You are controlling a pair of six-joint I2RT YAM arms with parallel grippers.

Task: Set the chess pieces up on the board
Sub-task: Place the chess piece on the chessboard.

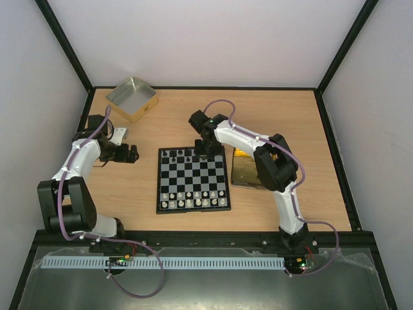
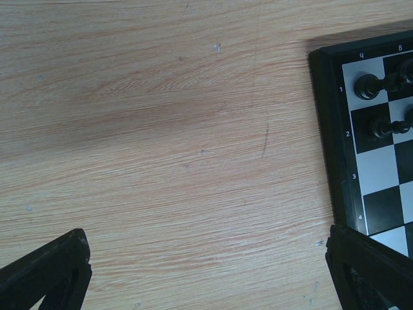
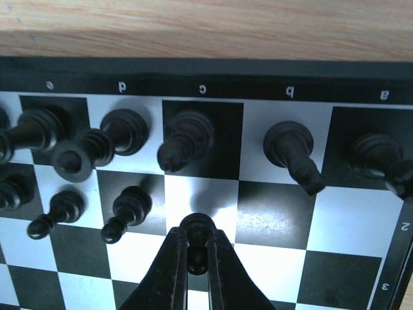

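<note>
At 6 o'clock the right hand (image 3: 197, 253) is at one black pawn (image 3: 197, 227). Two pawns (image 3: 129, 208) stand on the board (image 3: 271, 255) at 8 o'clock. Bigger black pieces (image 3: 187, 137) line up at 12 o'clock.

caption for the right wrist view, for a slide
Right gripper by a black pawn at the c-file, second-rank square of the board, with back-rank pieces standing beyond.

Top external high above the near edge, looking down on the whole desk (image 1: 271, 116), left wrist close above desk, board (image 2: 326, 129) corner at right, right wrist even nearer, over lettered rim rows, board shared by all three.
</note>
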